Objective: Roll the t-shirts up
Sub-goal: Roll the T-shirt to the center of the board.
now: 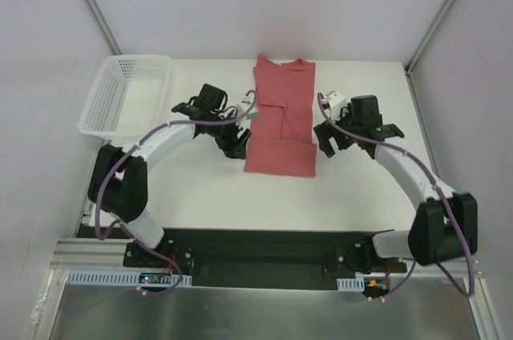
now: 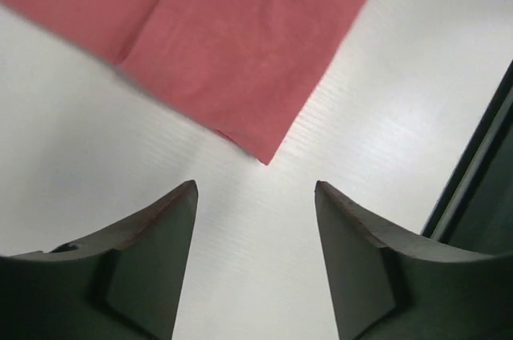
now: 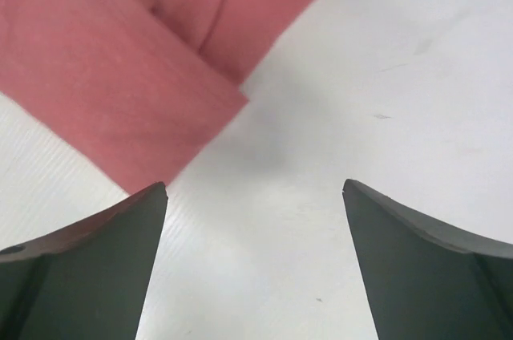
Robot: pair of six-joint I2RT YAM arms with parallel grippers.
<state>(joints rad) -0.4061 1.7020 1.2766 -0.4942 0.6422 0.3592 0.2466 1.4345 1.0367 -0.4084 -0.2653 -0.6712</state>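
Observation:
The salmon-red t-shirt [image 1: 281,115] lies flat in the middle of the table, folded into a long narrow strip with its near part doubled over. My left gripper [image 1: 235,143] is open and empty just left of the shirt's near left corner; that corner shows as a red point [image 2: 264,151] ahead of the jaws. My right gripper [image 1: 329,144] is open and empty just right of the shirt's near right edge; the folded cloth [image 3: 120,91] lies ahead and left of its fingers [image 3: 104,260]. Neither gripper touches the shirt.
A white perforated plastic basket [image 1: 120,93] stands at the table's far left corner. White walls with metal posts close in the back and sides. The black mounting rail [image 1: 264,252] runs along the near edge.

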